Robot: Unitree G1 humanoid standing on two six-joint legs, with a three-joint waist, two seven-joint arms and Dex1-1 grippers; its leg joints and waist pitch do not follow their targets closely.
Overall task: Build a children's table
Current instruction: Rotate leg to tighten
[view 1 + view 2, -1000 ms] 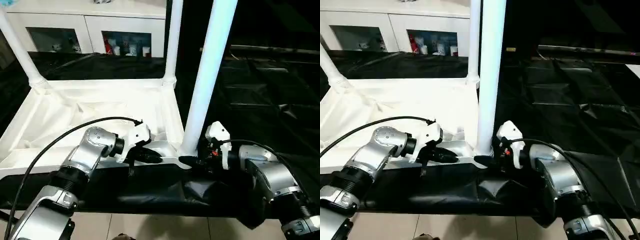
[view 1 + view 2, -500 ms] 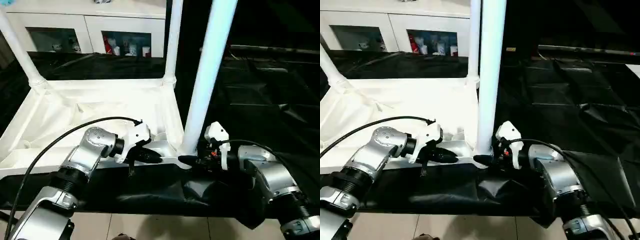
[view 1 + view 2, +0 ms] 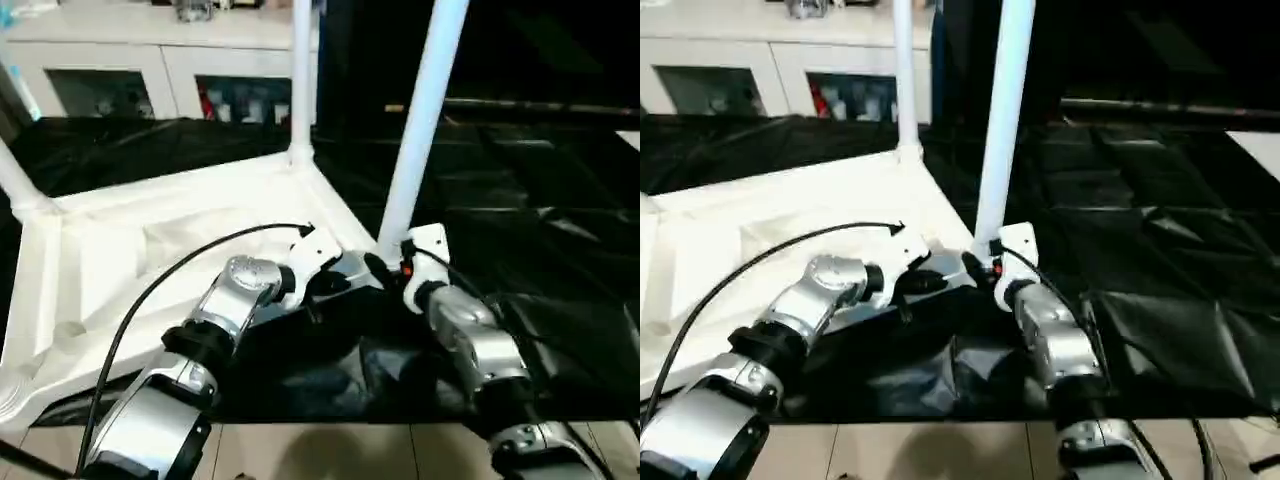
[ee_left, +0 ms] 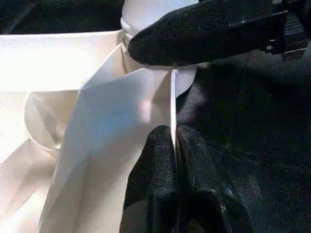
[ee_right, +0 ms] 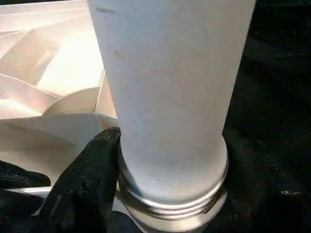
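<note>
Near edge: both silver forearms reach forward and meet at the near right corner of the tabletop point(image 3: 150, 215), which lies underside up on a black sheet point(image 3: 520, 260).

Left gripper point(image 4: 175, 160): fingers pressed together on the thin side wall of the tabletop, one finger on each face of the rim, just beside the corner socket. A black cable point(image 3: 160, 285) loops from its wrist back over the forearm.

Right gripper point(image 5: 104, 194): fingers set apart around the base of the near right leg point(image 3: 415, 130), right at the collar where the leg enters the socket. One black finger point(image 5: 82, 184) lies against the collar; the other is hidden behind the leg, so contact on that side cannot be judged. The head views show one black fingertip to the left of the white wrist housing.

The leg stands upright, top cut off by the frame. Far right leg point(image 3: 300, 75) also upright in its socket, top cut off. A third leg point(image 3: 15, 175) rises at the far left corner, mostly out of frame. The near left corner is cut off at the edge.

Surface: black sheet, creased, extends right and far. Pale floor point(image 3: 330, 450) shows along the near edge.

Far: white cabinet point(image 3: 150, 60) with glass doors, small items inside too blurred to identify.
</note>
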